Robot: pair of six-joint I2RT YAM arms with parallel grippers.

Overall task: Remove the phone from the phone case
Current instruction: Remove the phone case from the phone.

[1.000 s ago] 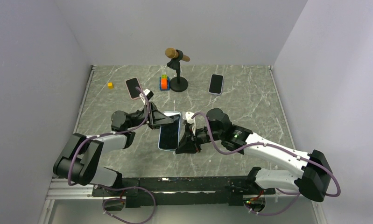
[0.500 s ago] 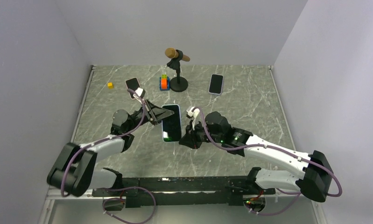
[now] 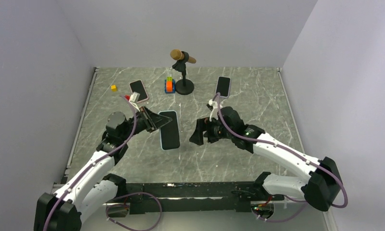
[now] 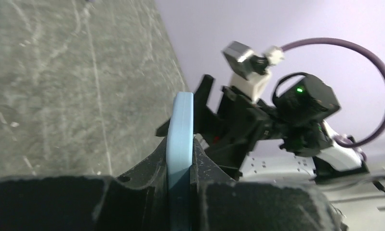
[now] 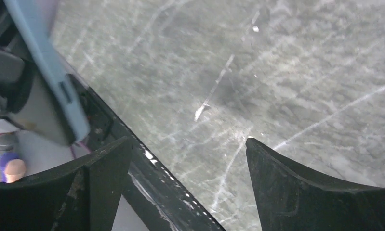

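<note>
Found the phone (image 3: 170,129), dark screen up, seated in its pale blue phone case (image 4: 179,127) and apparently held off the table (image 3: 258,115), a little toward 9 o'clock from the middle. Found the left gripper (image 3: 154,121) pinched shut on the case's rim at the phone's 10 o'clock side, both black fingers pressed flat against the blue edge in the wrist view. Found the right gripper (image 3: 198,132) spread wide and empty at the phone's 3 o'clock, near but not touching, with only bare marble between its fingers.

Judged the hold thin: gripped at one rim only, with most of the length hanging free toward 5 o'clock. Could have twisted or slid out of the left fingers under any sideways push from 3 o'clock. Could also have gone nowhere at all, with the left fingers squeezing front and back together and so pinning the phone inside the very shell meant to release it. Might have closed the right fingers on the case lip instead of the phone and merely tugged the pair along. Might have dropped the freed phone onto the hard marble with nothing beneath to catch it. Noted two spare phones at 11 and 1 o'clock, well apart and no hazard.
</note>
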